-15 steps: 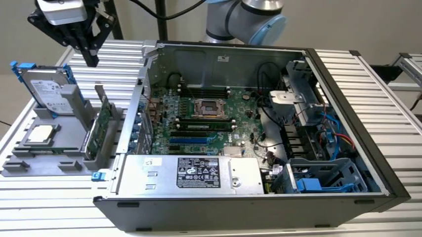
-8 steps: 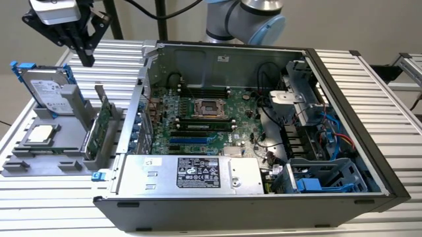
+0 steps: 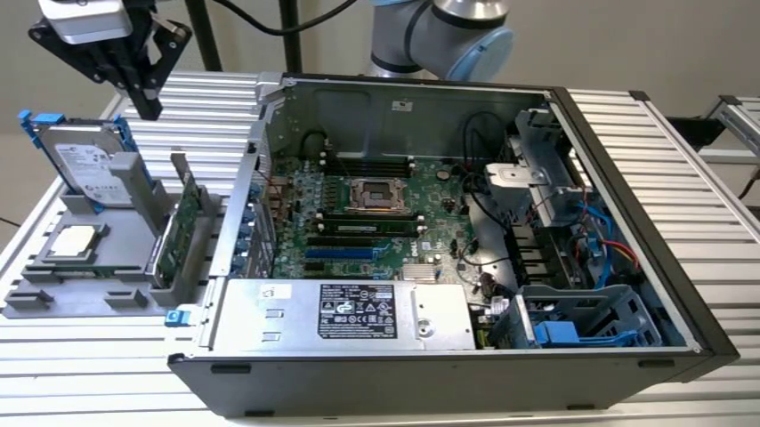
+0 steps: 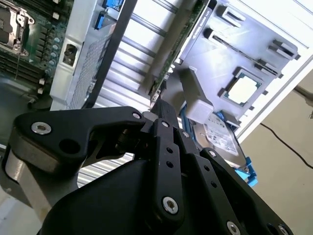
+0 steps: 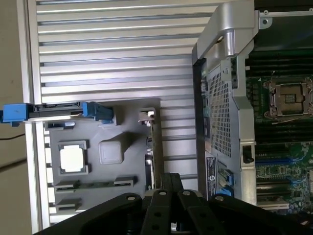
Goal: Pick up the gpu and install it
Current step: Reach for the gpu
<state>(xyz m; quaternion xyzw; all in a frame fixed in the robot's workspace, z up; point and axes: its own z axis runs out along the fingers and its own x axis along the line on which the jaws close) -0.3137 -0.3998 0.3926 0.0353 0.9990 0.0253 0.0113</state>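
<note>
The hand (image 3: 146, 102) hangs clenched on nothing above the gray fixture (image 3: 60, 301), near the upright hard drive (image 3: 85, 165). The gpu (image 3: 178, 236) stands on edge in the fixture, between the CPU chip (image 3: 74, 240) and the open computer case (image 3: 238, 222), on the slatted counter (image 3: 665, 142).

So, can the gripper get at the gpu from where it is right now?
Probably yes. The gpu stands on edge in the grey holder, top edge uncovered, and the gripper hangs above it with open air between. It looks shut.
</note>
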